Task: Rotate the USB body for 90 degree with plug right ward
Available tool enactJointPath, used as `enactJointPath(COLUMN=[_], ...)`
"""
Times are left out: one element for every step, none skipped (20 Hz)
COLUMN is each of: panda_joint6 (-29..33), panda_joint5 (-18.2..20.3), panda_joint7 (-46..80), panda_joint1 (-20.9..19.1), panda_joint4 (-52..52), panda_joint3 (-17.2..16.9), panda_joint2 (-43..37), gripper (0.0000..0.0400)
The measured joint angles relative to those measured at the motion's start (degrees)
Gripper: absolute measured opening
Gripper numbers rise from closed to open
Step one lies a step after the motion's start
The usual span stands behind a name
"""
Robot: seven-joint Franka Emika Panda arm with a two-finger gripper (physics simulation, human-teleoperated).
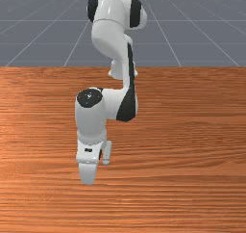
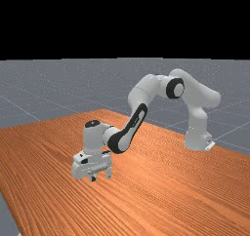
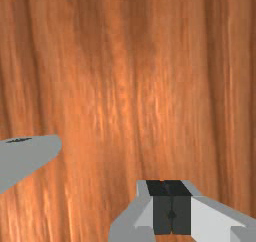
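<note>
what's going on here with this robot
A robot arm is reaching out over a wooden table. Its gripper is shut, the two dark pads meeting with nothing between them, so it is holding nothing. A grey shape is off to one side of the fingers; I can't tell whether it is part of the hand or the USB body to be rotated.
</note>
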Motion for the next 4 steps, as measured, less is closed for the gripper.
enactJointPath(panda_joint6=[0.19,0.33,0.42,0.50], panda_joint5=[-0.16,-0.30,-0.33,-0.45], panda_joint7=[0.18,0.25,0.76,0.55], panda_joint1=[0.69,1.21,1.74,2.04], panda_joint4=[-0.40,-0.66,-0.88,-1.01], panda_joint3=[0.17,0.33,0.36,0.53], panda_joint2=[-0.22,-0.37,-0.49,-0.57], gripper=[0.0003,0.0002,0.0001,0.0001])
